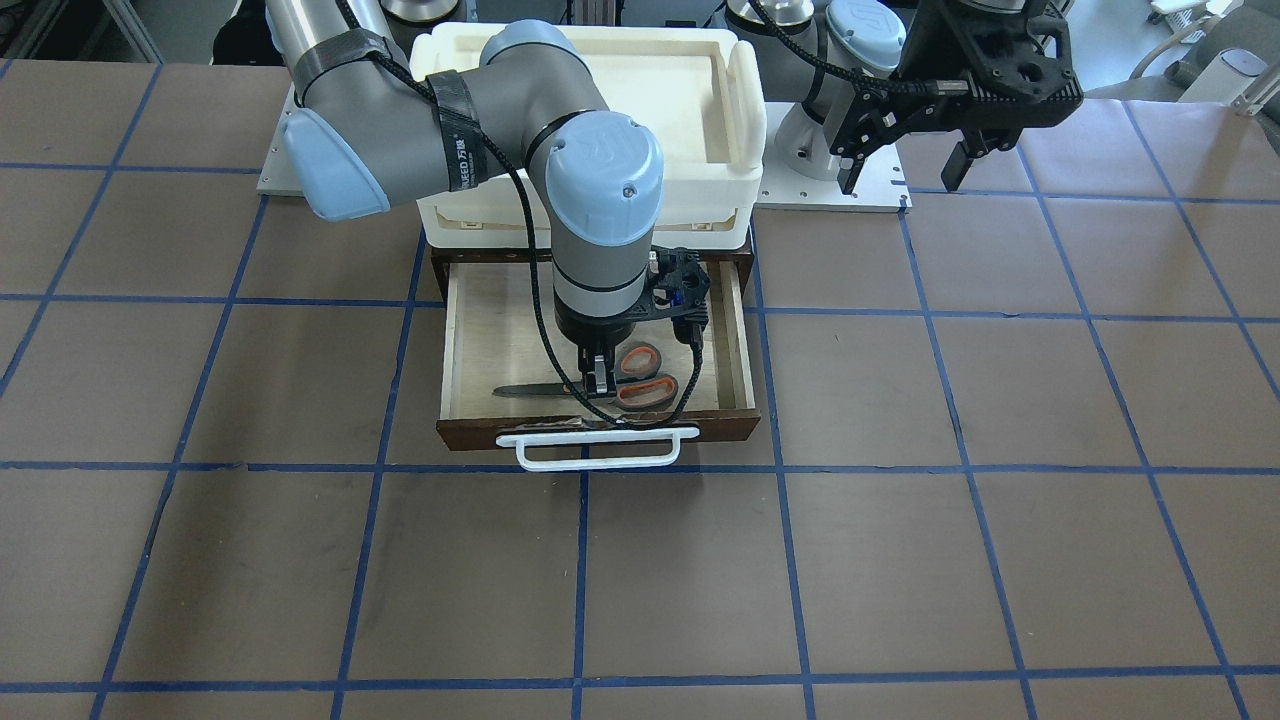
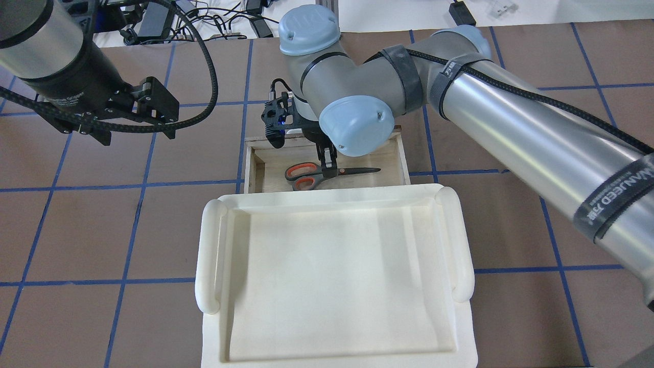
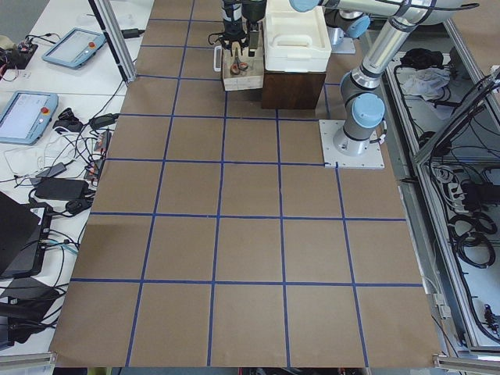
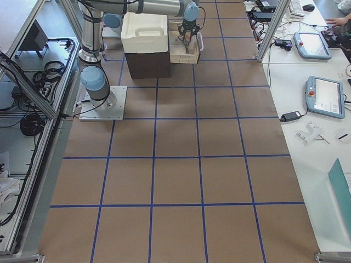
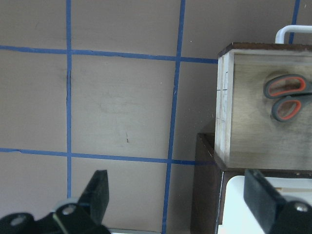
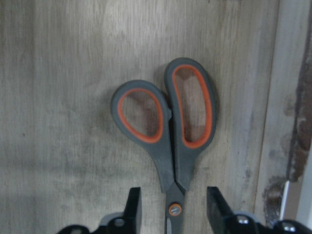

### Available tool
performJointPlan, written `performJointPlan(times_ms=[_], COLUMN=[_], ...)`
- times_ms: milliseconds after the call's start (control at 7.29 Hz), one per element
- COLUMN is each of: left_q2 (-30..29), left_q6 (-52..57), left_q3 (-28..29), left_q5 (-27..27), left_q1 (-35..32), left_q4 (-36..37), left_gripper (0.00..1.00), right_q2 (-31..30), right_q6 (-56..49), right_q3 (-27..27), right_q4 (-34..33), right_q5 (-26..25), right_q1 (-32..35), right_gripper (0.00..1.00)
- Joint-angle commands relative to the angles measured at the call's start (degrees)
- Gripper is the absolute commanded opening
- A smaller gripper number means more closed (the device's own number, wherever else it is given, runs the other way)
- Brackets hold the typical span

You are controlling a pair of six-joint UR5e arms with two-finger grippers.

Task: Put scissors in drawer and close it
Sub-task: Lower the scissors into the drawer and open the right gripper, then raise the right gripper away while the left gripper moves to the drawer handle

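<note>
Above drawer point(image 1: 470, 433): white tray point(image 1: 480, 215) | right pincer point(image 1: 597, 382) spread astride scissors point(image 1: 645, 392) | left pincer point(image 1: 903, 180) spread

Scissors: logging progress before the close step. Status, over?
Left gripper open, clear of drawer. Right gripper open, straddling scissors flat on drawer floor. Drawer open; Right gripper inside blocks closing.

I work in a robotics lab: my desk point(image 3: 250, 187) is papered brown and ruled into squares with blue tape point(image 1: 582, 580), metal frame posts point(image 3: 109, 35) edge it, and control tablets point(image 3: 27, 116), a laptop point(image 3: 17, 234) and loose cables point(image 3: 469, 226) crowd the side benches.
</note>
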Motion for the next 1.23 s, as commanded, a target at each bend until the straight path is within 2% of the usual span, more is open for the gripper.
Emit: performJointPlan(times_ms=[0, 274, 549, 686, 960, 1097], left_q2=[-0.27, -0.97, -2.64, -4.3, -9.04, -11.85], left_q6=[-0.1, -0.27, -1.76, -4.38, -8.09, -11.32], left_q3=[-1.22, -2.99, -2.9, -2.9, -1.94, -0.54], left_q5=[-0.43, -0.34, -0.43, -0.43, -0.08, -0.17], left_q1=[-0.15, -0.15, -0.76, -2.59, -8.38, -10.76], left_q4=[-0.06, 0.3, 4.24, 6.17, 15.37, 18.72], left_gripper=[1.0, 1.0, 1.0, 1.0, 1.0, 1.0], right_q2=[-1.95, -5.9, -8.73, -9.78, -12.32, -12.95], right_q6=[1.28, 19.38, 43.72, 50.62, 66.26, 69.81], right_q3=[-0.68, -0.78, -0.78, -0.78, -0.78, -0.34], right_q4=[-0.58, -0.49, -0.58, -0.49, 3.71, 4.51], right_q5=[0.08, -0.09, 0.17, 0.26, 2.36, 2.02], right_q1=[-0.22, -1.8, -4.24, -7.48, -13.29, -14.62], right_gripper=[0.99, 0.99, 1.0, 1.0, 1.0, 1.0])
